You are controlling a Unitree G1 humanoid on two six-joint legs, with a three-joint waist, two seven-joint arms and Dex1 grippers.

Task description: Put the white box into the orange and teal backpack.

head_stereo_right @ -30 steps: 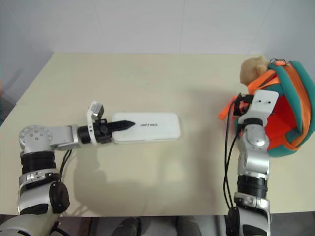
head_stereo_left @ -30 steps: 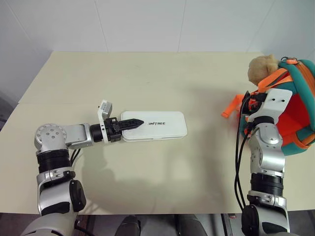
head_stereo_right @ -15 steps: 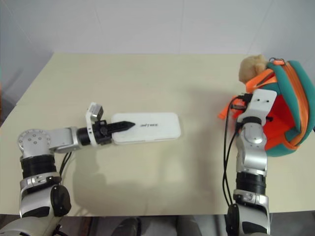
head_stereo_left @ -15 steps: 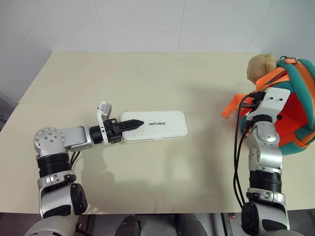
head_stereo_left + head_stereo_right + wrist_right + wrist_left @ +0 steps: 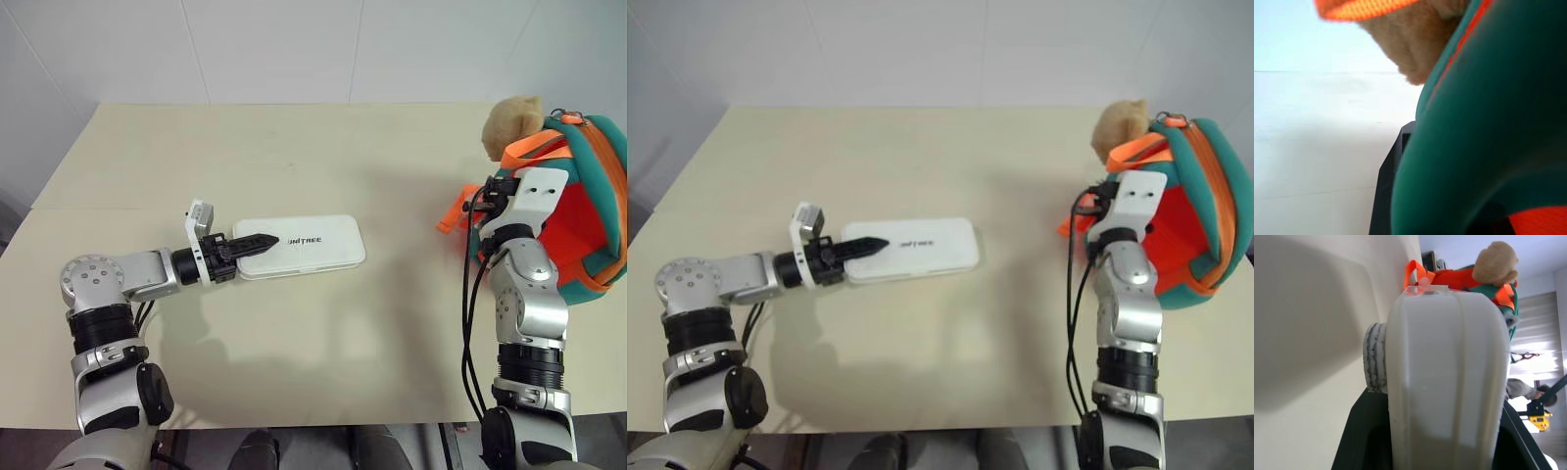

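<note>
The white box is held level above the table, left of centre. My left gripper is shut on its left end, one black finger over the lid, and the box stands between the fingers in the left wrist view. The orange and teal backpack sits at the table's right edge, its orange inside facing the box and a tan plush toy on top. My right gripper is at the backpack's teal rim, shut on it beside a black finger.
The beige table runs back to a white wall. An orange strap trails from the backpack toward the box. Open tabletop lies between the box and the backpack.
My right hand has shifted a little to the left, and the backpack's rim and plush toy have come along with it. The left gripper and the box have stayed put.
</note>
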